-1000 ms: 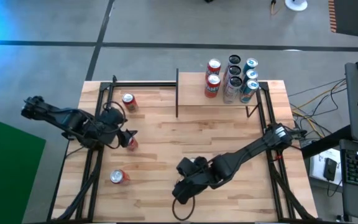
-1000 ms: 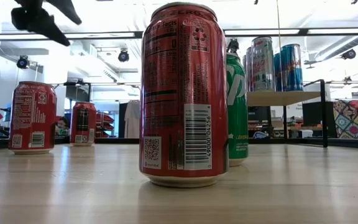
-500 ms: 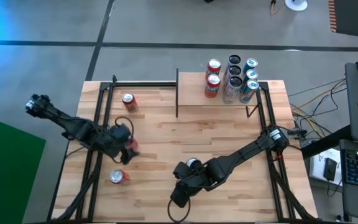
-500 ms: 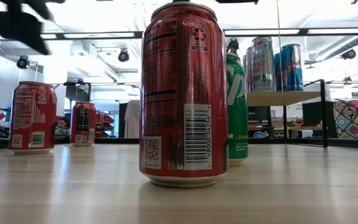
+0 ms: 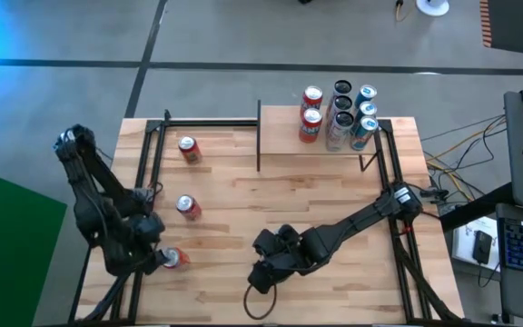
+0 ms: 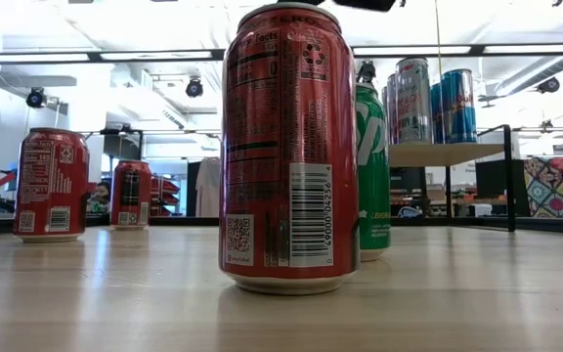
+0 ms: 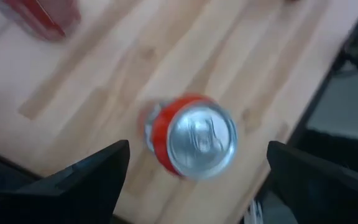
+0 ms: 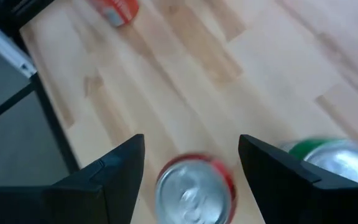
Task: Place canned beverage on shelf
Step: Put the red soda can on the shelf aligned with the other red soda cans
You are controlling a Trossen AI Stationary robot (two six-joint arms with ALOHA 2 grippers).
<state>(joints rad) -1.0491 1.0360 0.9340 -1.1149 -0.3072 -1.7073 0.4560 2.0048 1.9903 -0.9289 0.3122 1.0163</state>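
In the high view, the red can (image 5: 172, 258) near the table's front left edge is partly hidden by the left gripper (image 5: 149, 257). The green can (image 8: 337, 155) is blurred and cut off in the right wrist view.

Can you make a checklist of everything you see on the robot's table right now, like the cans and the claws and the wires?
Surface: light butcher-block table, bare wood between the cans.
Job's things: shelf at the far edge holds eight upright cans. Three red cans stand on the table's left: far, middle, near. A red can and a green can stand under the right arm.
Clutter: nothing seen.
Grippers: left gripper open above the near red can; right gripper open above a red can, fingers either side, not touching.
Cables: a loop at the near edge; more off the table's right.
Surroundings: grey floor, keyboard on the right.
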